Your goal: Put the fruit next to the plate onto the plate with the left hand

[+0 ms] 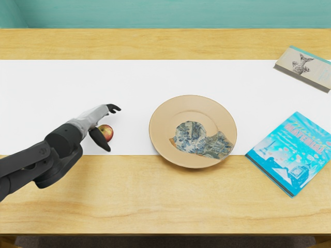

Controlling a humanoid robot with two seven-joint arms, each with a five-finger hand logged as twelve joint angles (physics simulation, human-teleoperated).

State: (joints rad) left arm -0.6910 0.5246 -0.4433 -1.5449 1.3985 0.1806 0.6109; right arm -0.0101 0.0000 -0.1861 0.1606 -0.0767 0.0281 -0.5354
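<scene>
- Left hand [98, 123] reaches in over the white cloth [51, 88], fingers [113, 108] stretched out and thumb [100, 140] splayed wide, gripping nothing
- Apple [107, 132] lies on the cloth just under the palm, in the gap between thumb and fingers; whether it touches the hand I cannot tell
- Plate [160, 116] sits well to the apple's right, apart from it
- Two books lie further right

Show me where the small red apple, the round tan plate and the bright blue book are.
small red apple [107, 133]: head view, on its exposed right side.
round tan plate [168, 113]: head view, on the bare upper-left rim.
bright blue book [289, 152]: head view, middle of its cover.
</scene>
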